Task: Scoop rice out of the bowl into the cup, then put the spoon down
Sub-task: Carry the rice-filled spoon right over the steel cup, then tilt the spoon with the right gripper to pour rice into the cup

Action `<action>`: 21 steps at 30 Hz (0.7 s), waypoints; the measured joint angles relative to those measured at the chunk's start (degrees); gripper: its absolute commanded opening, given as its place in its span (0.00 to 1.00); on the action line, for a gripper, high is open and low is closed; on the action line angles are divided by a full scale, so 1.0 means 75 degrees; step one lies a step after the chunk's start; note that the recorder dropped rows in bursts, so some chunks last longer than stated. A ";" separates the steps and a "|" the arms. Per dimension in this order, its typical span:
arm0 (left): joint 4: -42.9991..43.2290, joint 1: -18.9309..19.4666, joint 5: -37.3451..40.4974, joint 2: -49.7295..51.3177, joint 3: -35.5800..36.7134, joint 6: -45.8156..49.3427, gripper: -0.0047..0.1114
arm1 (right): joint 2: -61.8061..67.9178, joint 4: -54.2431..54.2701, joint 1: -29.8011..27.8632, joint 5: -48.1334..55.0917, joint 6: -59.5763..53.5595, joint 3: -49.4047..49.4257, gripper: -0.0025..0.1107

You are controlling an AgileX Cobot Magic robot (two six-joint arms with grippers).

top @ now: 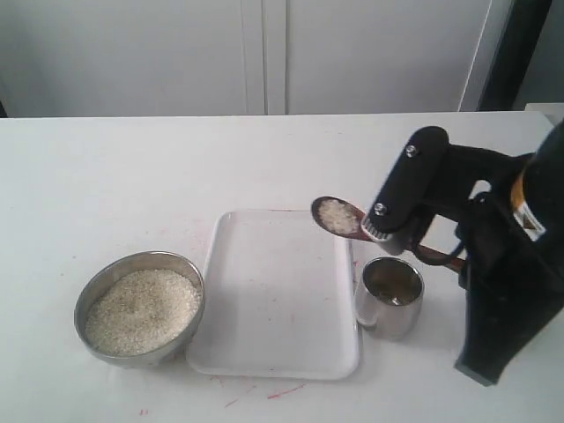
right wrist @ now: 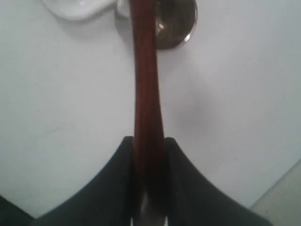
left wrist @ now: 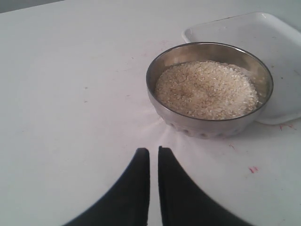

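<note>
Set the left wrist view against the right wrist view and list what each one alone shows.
Left wrist only: the bowl of rice, and the left gripper part open and empty. Right wrist only: the spoon handle clamped in the right gripper, and the cup. Both: a corner of the white tray on the table.

Your round steel bowl (top: 141,256) sits upright, filled with pale rice (top: 141,310). Your shiny cup (top: 388,324) stands upright, well apart to its right. Your reddish-brown spoon (right wrist: 145,94) hangs in the air near the cup, scoop loaded with grains
</note>
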 measured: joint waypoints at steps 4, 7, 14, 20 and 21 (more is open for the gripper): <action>0.0000 0.0000 0.0000 0.0000 0.0000 0.0000 0.16 | -0.0094 -0.0429 -0.0120 0.0015 0.0103 0.0637 0.02; 0.0000 0.0000 0.0000 0.0000 0.0000 0.0000 0.16 | -0.0094 -0.0750 -0.0120 0.0015 0.0326 0.1036 0.02; 0.0000 0.0000 0.0000 0.0000 0.0000 0.0000 0.16 | -0.0103 -0.1631 -0.0120 0.0015 0.0863 0.1540 0.02; 0.0000 0.0000 0.0000 0.0000 0.0000 0.0000 0.16 | -0.0103 -0.1699 -0.0120 0.0015 0.0995 0.1726 0.02; 0.0000 0.0000 0.0000 0.0000 0.0000 0.0000 0.16 | -0.0103 -0.1697 -0.0120 0.0015 0.1008 0.1737 0.02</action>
